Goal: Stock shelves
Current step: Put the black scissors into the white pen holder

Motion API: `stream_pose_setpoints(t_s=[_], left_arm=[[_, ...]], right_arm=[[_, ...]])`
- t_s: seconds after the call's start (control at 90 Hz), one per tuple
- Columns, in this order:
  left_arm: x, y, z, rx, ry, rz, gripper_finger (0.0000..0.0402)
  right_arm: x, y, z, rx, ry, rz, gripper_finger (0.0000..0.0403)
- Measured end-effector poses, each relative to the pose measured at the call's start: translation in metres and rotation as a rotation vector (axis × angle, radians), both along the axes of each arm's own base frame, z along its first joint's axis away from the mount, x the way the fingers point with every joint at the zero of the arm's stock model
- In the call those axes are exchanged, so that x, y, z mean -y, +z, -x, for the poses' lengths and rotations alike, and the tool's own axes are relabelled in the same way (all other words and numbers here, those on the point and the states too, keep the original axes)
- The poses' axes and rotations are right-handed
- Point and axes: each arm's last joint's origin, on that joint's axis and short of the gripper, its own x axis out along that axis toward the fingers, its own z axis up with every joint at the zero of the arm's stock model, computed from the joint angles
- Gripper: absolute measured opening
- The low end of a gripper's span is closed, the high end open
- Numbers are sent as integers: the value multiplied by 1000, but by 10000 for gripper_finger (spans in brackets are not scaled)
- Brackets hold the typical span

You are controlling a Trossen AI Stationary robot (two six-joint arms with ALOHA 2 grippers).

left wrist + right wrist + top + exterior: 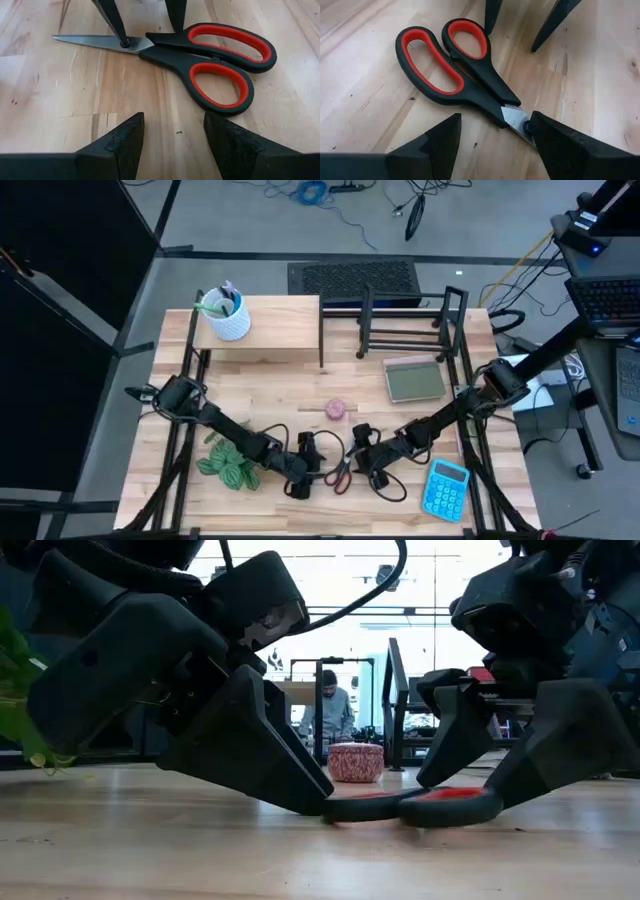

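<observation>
Near the table's front edge, flat on the wood: scissors point(338, 473), black with red-lined handles, blades closed. At the handle end, left gripper point(172, 142), fingers spread wide, clasping nothing. At the pivot end, right gripper point(495, 142), likewise parted, one fingertip touching the blade by the screw, nothing gripped. Beyond the scissors, a small pink tin point(335, 409). Farther back from the scissors, pale-wood shelf point(270, 330) bearing a white cup point(227, 318); beside it, black wire rack point(405, 320).
</observation>
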Motion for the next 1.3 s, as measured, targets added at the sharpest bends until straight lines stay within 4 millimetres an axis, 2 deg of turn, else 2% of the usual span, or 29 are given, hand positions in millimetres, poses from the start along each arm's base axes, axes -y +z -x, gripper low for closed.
stream_pose_setpoints(t_s=[0.2, 0.356, 0.467, 0.633, 0.822, 0.944, 1.111, 1.3], left_arm=[[-2, 8, 4, -26, -1, -2, 196], [-4, 33, 9, -5, -1, 9, 196], [-6, 48, 12, 2, -1, 12, 196], [-7, 47, 15, -28, -2, -4, 196], [-9, 43, 13, -36, 6, -8, 196], [-9, 43, 12, -25, 12, -8, 196], [-15, 43, 11, -28, 22, -16, 196], [-18, 41, 8, -27, 16, -33, 196]], right_arm=[[0, 2, 0, -3, -24, -25, 224], [1, 12, 2, 14, -32, -50, 224], [2, 28, 5, 15, -114, -152, 224], [3, 38, 12, -56, -294, -344, 224], [-14, 28, 20, -186, -426, -560, 224], [-25, 17, 25, -241, -596, -690, 224], [-31, 11, 22, -192, -817, -888, 224], [-29, 6, 14, -141, -924, -1024, 224]])
